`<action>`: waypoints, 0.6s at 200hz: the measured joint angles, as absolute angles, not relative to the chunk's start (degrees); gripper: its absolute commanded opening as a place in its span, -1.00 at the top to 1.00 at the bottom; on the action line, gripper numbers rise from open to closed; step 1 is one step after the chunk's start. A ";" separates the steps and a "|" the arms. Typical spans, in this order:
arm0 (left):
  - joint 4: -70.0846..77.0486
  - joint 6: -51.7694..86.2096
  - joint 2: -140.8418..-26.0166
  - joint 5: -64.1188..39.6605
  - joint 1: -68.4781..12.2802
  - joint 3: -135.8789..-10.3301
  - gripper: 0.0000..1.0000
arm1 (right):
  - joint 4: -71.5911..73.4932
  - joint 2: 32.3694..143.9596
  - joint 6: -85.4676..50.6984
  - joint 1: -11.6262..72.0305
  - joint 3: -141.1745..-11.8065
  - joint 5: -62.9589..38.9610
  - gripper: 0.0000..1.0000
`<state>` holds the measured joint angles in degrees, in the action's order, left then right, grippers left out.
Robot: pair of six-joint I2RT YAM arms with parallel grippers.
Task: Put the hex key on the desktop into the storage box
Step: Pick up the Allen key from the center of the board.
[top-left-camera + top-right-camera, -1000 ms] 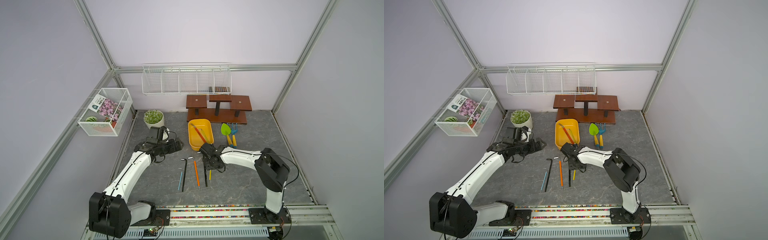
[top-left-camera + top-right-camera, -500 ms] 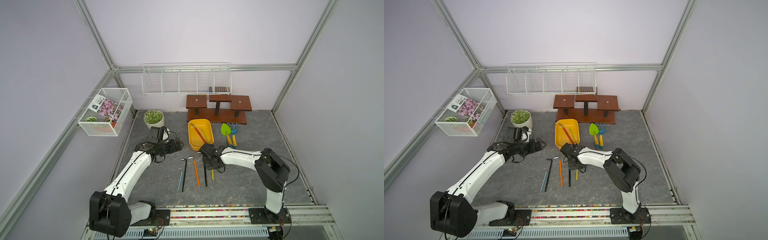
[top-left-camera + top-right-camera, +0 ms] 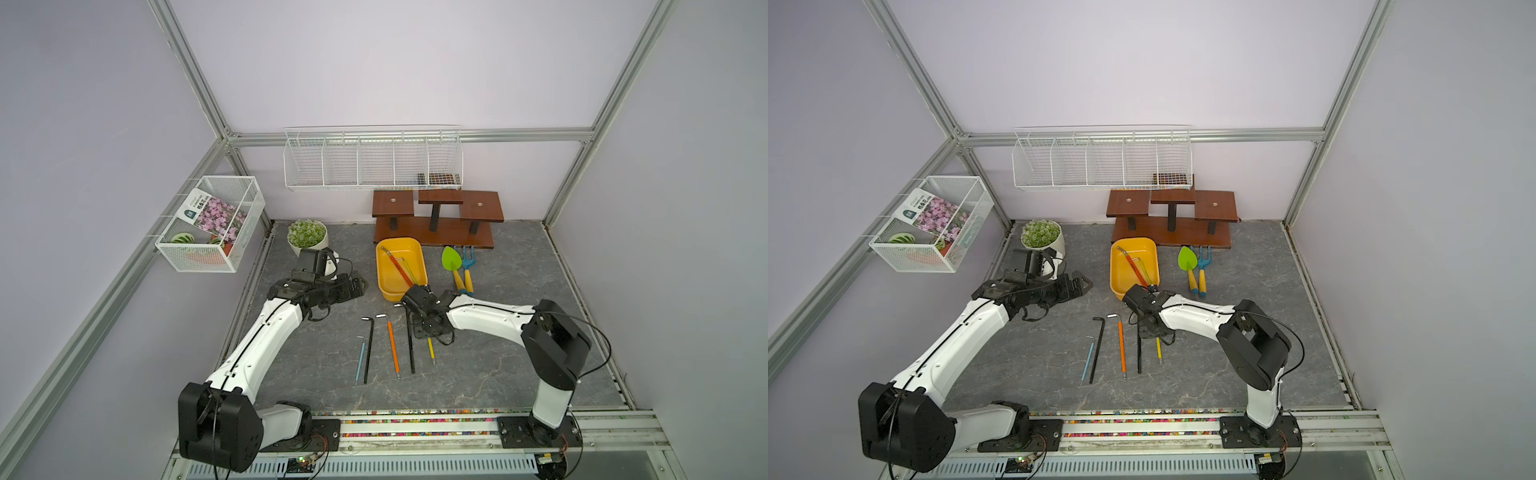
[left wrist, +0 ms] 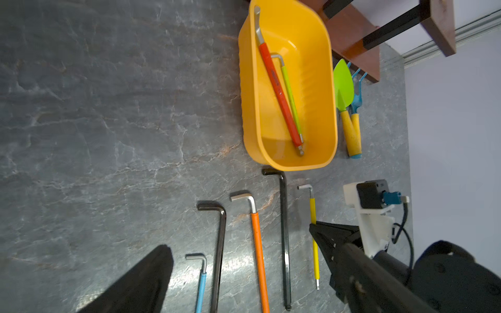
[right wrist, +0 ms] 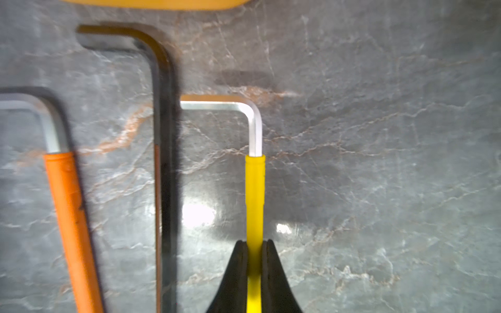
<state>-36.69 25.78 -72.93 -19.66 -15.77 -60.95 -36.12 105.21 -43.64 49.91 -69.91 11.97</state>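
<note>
Hex key (image 5: 254, 189), a thin L-shaped steel rod in a yellow plastic sleeve, is held just above the desktop (image 5: 379, 162), a glossy dark-grey slab with pale veins. In both top views it sits just below the frame's middle. The right gripper (image 5: 254, 244) pinches the sleeve between tapered black fingers (image 5: 238, 268). The storage box (image 3: 381, 270), smooth yellow plastic with rounded corners, sits just above it, holding a red-sleeved key (image 4: 279, 89) and a green-sleeved key (image 4: 291, 100). The left gripper (image 3: 358, 286) hovers left of the box, fingers (image 4: 151, 273) spread.
</note>
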 measured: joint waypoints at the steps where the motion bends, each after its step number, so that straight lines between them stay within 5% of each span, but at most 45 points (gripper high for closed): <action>1: -36.71 25.78 -73.01 -19.73 -15.77 -61.28 -1.00 | -36.14 105.16 -43.64 49.91 -69.91 11.97 0.91; 120: -32.80 24.14 -88.25 -23.42 -15.77 -77.43 -1.00 | -39.51 99.35 -41.69 49.91 -71.68 12.01 0.94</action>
